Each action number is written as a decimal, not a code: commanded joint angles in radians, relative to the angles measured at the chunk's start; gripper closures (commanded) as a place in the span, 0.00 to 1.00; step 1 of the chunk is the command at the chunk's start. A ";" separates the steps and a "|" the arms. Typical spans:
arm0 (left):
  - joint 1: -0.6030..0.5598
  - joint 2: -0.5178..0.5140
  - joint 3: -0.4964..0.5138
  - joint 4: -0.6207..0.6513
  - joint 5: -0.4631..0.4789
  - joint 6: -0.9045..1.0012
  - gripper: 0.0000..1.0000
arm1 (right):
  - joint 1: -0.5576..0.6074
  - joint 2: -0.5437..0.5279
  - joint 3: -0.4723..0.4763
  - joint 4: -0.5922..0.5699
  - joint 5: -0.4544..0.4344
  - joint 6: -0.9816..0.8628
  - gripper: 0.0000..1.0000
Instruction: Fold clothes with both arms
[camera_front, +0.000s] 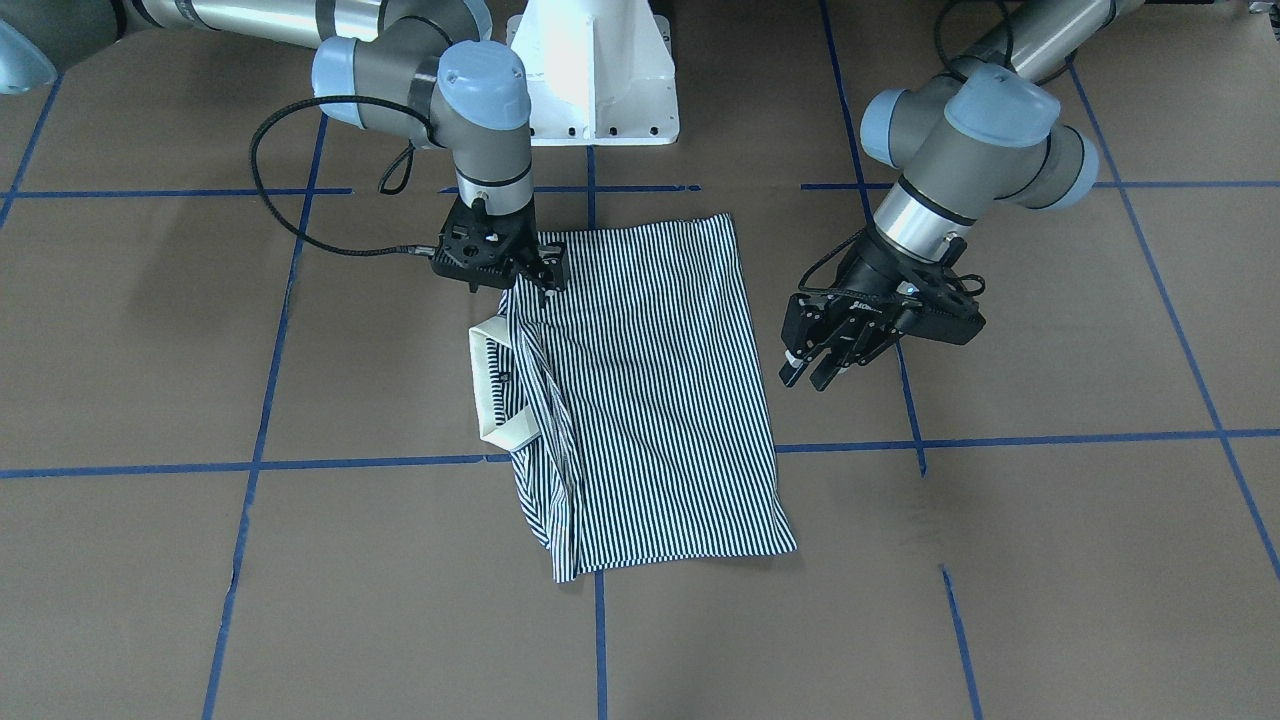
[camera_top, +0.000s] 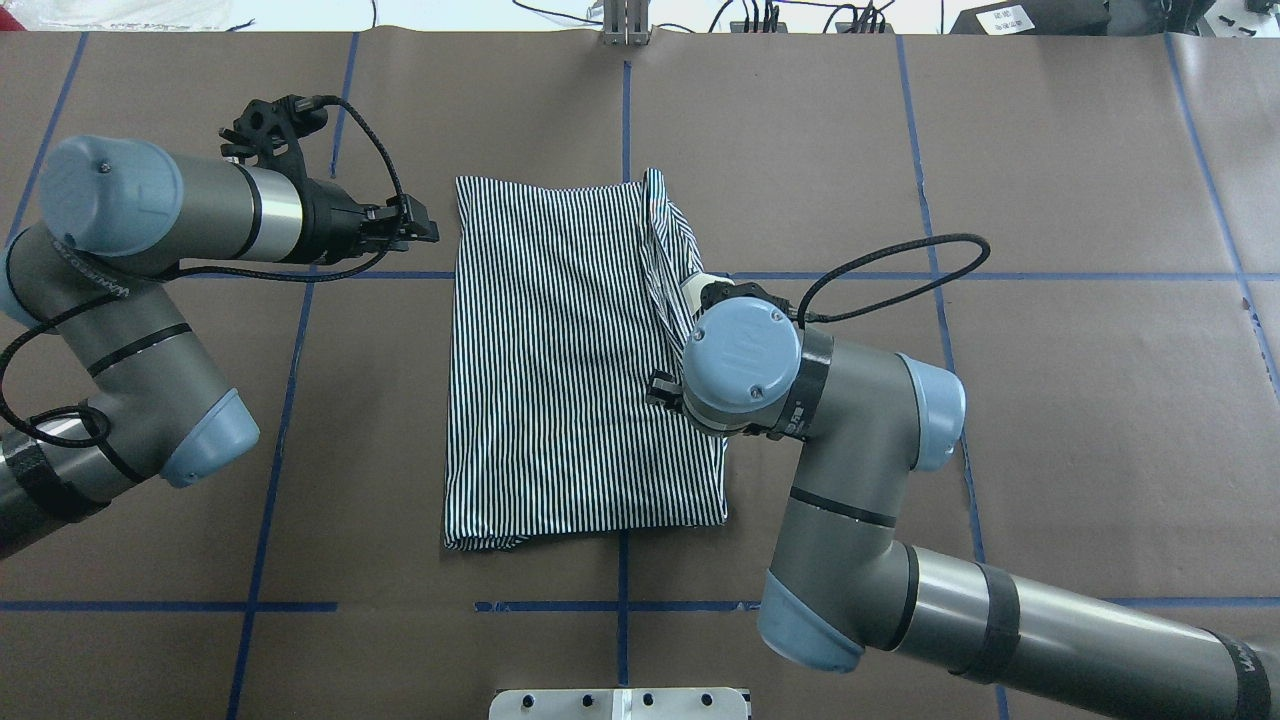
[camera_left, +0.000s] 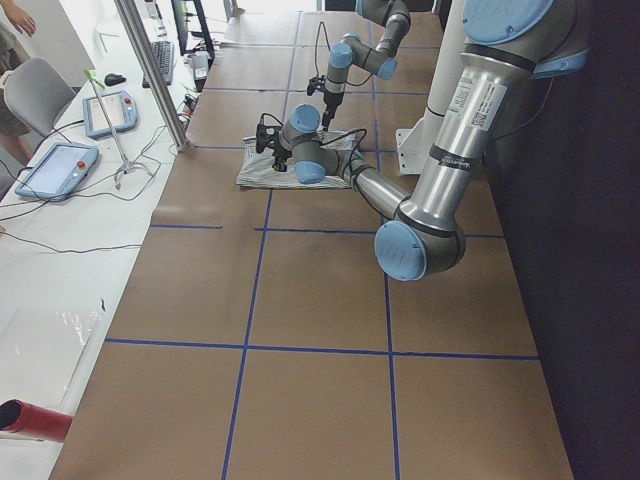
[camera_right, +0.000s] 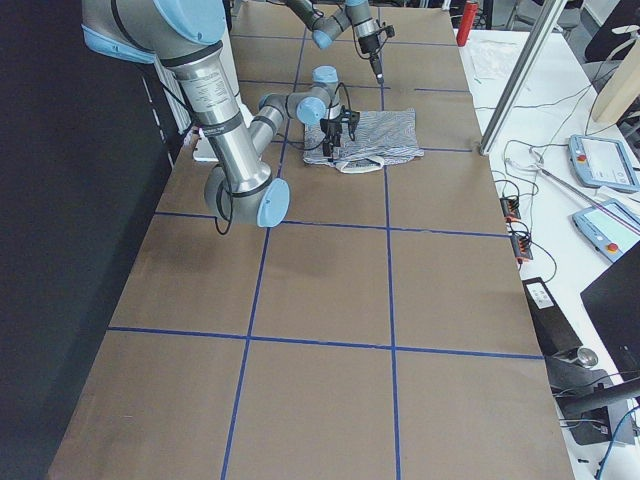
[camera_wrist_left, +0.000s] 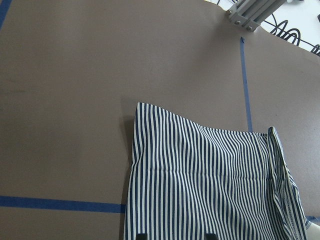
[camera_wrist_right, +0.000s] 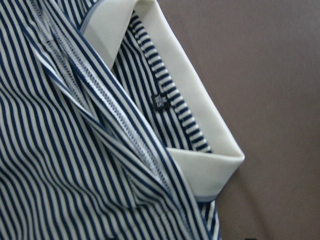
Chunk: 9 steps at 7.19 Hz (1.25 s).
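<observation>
The striped polo shirt (camera_front: 650, 400) lies folded into a rectangle at the table's middle (camera_top: 550, 380). Its cream collar (camera_front: 490, 380) sticks out at the edge on the robot's right. My right gripper (camera_front: 543, 285) points down onto that edge, just on the robot's side of the collar. Its wrist hides it from overhead, but its jaws stand wide open. The right wrist view shows the collar (camera_wrist_right: 200, 130), the small label (camera_wrist_right: 160, 102) and folded stripes close up. My left gripper (camera_front: 812, 378) is open and empty, hovering off the shirt's opposite side (camera_top: 425, 228).
The white pedestal base (camera_front: 595, 80) stands behind the shirt. Blue tape lines (camera_front: 920, 440) mark a grid on the brown table cover. A metal post (camera_left: 150, 70) and a desk with tablets (camera_left: 50, 170) stand along the far side.
</observation>
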 joint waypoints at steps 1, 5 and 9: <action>-0.001 0.007 -0.007 0.000 0.000 0.002 0.52 | -0.052 -0.009 0.002 0.056 -0.034 0.275 0.22; 0.000 0.013 -0.009 0.000 0.000 -0.002 0.52 | -0.092 -0.061 0.057 0.039 -0.032 0.368 0.21; -0.001 0.013 -0.013 0.000 0.000 -0.004 0.52 | -0.123 -0.066 0.050 0.042 -0.034 0.403 0.22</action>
